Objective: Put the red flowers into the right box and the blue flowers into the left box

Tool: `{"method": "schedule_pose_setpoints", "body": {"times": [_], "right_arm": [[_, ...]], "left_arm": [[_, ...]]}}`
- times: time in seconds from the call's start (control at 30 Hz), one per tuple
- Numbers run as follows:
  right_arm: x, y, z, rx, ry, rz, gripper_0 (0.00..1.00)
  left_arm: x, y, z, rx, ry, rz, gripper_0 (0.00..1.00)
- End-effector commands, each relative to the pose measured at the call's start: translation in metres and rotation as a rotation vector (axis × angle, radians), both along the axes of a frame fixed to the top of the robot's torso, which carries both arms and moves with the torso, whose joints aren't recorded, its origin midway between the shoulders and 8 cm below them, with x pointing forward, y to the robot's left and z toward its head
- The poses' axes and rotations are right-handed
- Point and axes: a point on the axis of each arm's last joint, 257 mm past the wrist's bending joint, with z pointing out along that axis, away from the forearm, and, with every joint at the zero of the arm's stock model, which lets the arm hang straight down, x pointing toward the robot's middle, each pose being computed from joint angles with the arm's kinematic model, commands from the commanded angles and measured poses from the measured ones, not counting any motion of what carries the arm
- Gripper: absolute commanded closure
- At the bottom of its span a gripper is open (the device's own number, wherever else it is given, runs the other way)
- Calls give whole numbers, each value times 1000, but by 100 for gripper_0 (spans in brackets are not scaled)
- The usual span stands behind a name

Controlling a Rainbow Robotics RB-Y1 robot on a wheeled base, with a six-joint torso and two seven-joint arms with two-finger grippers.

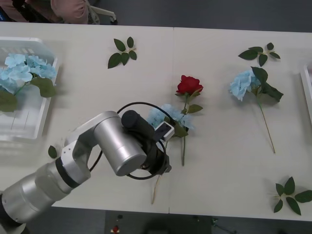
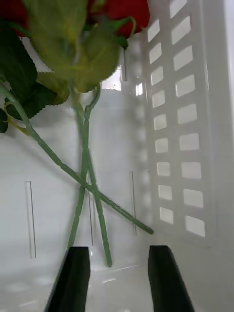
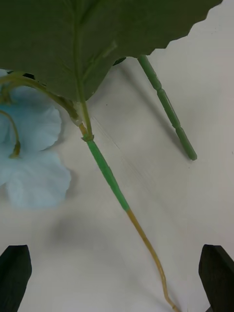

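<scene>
Blue flowers [image 1: 22,70] already lie in the left box [image 1: 30,122] and red stems [image 2: 85,180] in the right box [image 2: 183,122], while the left gripper [image 3: 117,273], fingers wide, hovers over a blue flower [image 1: 165,116] beside a red rose [image 1: 189,85] on the table [image 1: 219,146], and the right gripper [image 2: 118,278] sits part open inside its box.

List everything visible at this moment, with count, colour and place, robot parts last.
blue flowers: two in the left box; one mid-table under the left arm; one right of centre.
red flowers: one on the table's middle; red heads with crossed green stems in the right box.
left box: one, white, far left.
right box: white slotted wall, rim at the table's right edge.
leaf sprigs: four, green, scattered on the table.
table: white.
left claw: open, black fingers astride a blue flower's stem.
right claw: open, inside the right box.
</scene>
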Motion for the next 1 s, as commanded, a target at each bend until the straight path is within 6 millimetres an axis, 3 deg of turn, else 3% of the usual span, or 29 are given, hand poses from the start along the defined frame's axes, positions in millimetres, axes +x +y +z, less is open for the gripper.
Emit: {"method": "schedule_pose_setpoints", "body": {"times": [0.03,0.07,0.1,0.13,0.17,0.2,0.27,0.3,0.37,0.5,0.6,0.73,0.87,0.93,0.97,1.0], "right_arm": [[14,19,14,16,-7,39,37],[15,24,15,24,-1,47,36],[19,43,15,53,16,74,35],[20,49,17,70,23,75,35],[20,67,21,121,46,75,35],[20,79,22,153,62,76,35],[21,105,28,212,85,72,35],[23,121,32,243,94,69,35],[24,157,39,319,109,52,34],[29,210,47,384,111,30,33],[31,238,43,382,111,17,33],[37,263,39,304,113,1,33],[53,284,29,275,91,5,32],[62,290,21,257,67,12,32],[66,295,16,261,55,13,32],[69,297,14,262,49,14,32]], "left_arm": [[3,-29,3,-37,14,29,0],[4,-32,2,-42,14,31,0],[7,-37,1,-58,9,38,6],[9,-39,0,-65,3,40,17],[16,-42,0,-81,-16,45,51],[19,-42,-1,-87,-21,47,72],[22,-43,-5,-99,-20,53,91],[22,-46,-6,-106,-26,50,95],[22,-50,-9,-110,-43,37,99],[29,-48,-5,-107,-68,35,100],[42,-41,5,-115,-105,48,100],[65,-25,38,-127,-179,68,100],[85,23,95,-40,-291,91,100],[85,64,137,66,-364,94,100],[84,97,160,156,-399,105,100],[82,116,172,214,-420,107,100]]}}
